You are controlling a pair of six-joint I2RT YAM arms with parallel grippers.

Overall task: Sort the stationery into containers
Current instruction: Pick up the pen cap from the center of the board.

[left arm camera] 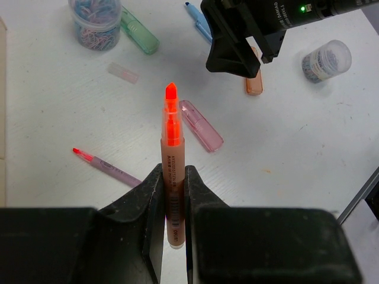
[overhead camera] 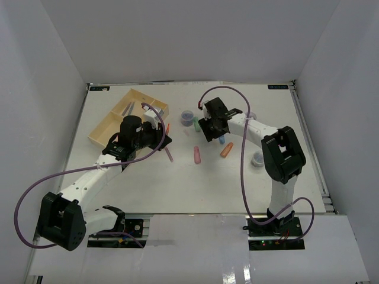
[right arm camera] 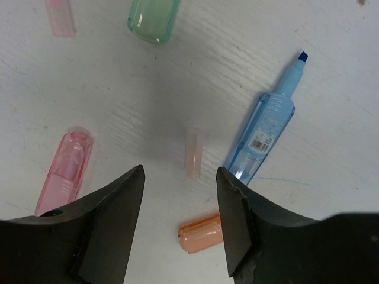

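Jaws of extended left arm point(overhead camera: 90, 180) around orange marker point(left arm camera: 172, 148)

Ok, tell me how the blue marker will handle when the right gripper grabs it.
Blue marker: probably stiff and light, with a hard clear-plastic barrel. Its glossy, rounded body may slip or roll in the open right gripper. The tip is uncapped, so dragging it could streak the table.

White table point(overhead camera: 177, 183), plain white walls point(overhead camera: 195, 35) on three sides, even light
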